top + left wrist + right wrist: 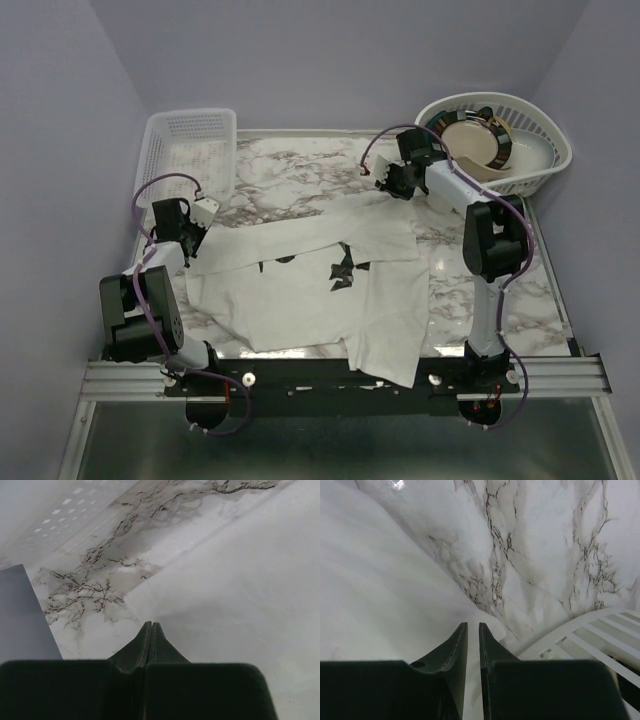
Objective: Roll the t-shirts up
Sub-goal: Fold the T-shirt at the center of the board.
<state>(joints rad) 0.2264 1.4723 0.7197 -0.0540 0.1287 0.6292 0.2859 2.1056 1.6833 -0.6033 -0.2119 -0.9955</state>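
Note:
A white t-shirt [300,290] with black marks [345,268] lies spread on the marble table [300,165], one part hanging over the near edge. My left gripper [205,215] is at its far left corner. In the left wrist view that gripper [151,623] is shut, tips resting at the edge of the t-shirt [240,590]; whether cloth is pinched I cannot tell. My right gripper [392,180] is at the far right corner. In the right wrist view that gripper [473,625] is closed to a narrow slit with the white cloth of the t-shirt [380,595] in it.
A rectangular white lattice basket [190,145] stands at the back left. An oval white basket [545,140] holding bowls [475,145] stands at the back right, its rim [590,635] close beside my right fingers. Lilac walls enclose the table.

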